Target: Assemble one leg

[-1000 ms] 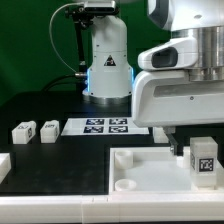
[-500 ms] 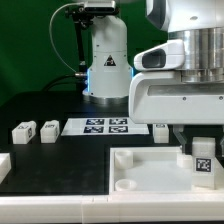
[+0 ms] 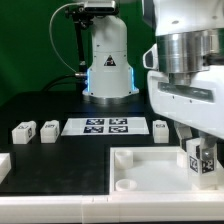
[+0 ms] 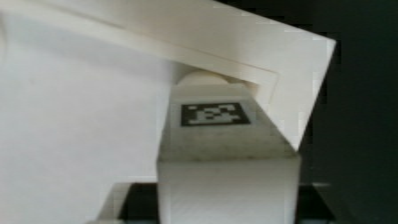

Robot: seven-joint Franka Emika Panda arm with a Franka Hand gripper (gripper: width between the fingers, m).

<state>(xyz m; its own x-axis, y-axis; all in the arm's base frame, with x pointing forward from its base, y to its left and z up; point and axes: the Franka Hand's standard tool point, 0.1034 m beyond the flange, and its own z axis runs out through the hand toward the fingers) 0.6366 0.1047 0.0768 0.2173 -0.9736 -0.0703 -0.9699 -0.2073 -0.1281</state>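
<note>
1. The end effector [image 3: 203,160] is closed on a leg [image 3: 202,160] and holds it upright over the tray [image 3: 150,170], at about four o'clock in the exterior view.
2. In the wrist view the leg [image 4: 222,150] runs between the fingers toward a corner of the tray [image 4: 107,120], its tag facing the camera. Its far end sits right at the corner wall, seated in a socket.
3. My judgement of the step in hand: the leg stands in a corner socket and is being turned to screw it in. To do it well, keep the leg vertical, and turn it about its upright axis without side load, so the tray does not slide on the desk [image 3: 60,110].
4. Release only once the leg stands firm, since a tilted entry could jam it against the rim.
5. Three more legs lie on the desk: two side by side [image 3: 22,131] [image 3: 48,129] at nine o'clock, and one [image 3: 161,128] near the centre, just beside the marker board [image 3: 104,126].
6. No brand name or readable writing shows. The only printing is black-and-white square tags on the legs and four on the marker board, besides a triangular warning label on the base of the arm in the background.
</note>
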